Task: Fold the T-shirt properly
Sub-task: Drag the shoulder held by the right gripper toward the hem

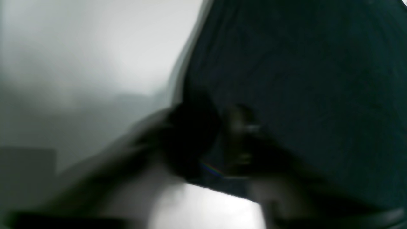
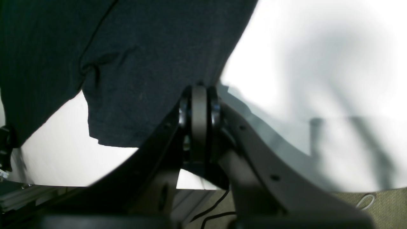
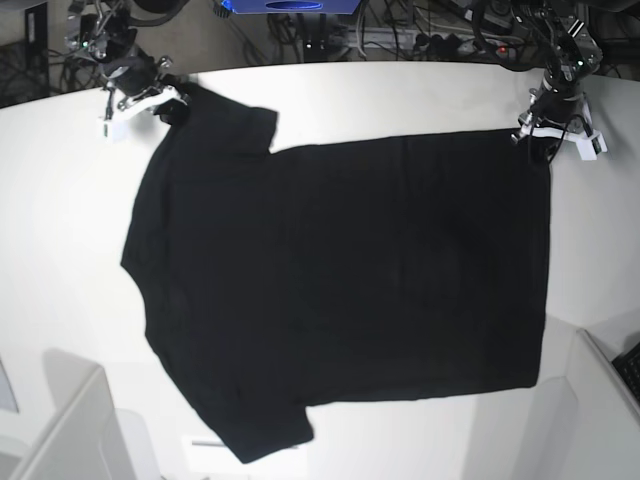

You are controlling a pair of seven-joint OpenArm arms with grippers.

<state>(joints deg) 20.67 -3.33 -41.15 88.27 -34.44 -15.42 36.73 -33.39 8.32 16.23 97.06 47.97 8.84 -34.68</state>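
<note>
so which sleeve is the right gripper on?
The far sleeve of the T-shirt, at the base view's top left, where the right gripper is pinched shut on its edge. The near sleeve lies untouched.

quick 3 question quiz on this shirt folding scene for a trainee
1. True or false: the T-shirt lies spread flat on the white table with its plain black side up.
2. Multiple choice: in the base view, where is the right gripper? A) at a sleeve, top left of the picture B) at the middle of the cloth C) off the table
3. Fill in: the left gripper sits at the top right ______ of the shirt in the base view.

Key: 1 true; 2 A; 3 corner. In the right wrist view the right gripper's jaws are closed on the cloth edge; the left wrist view is too blurred to show a grip.
</note>
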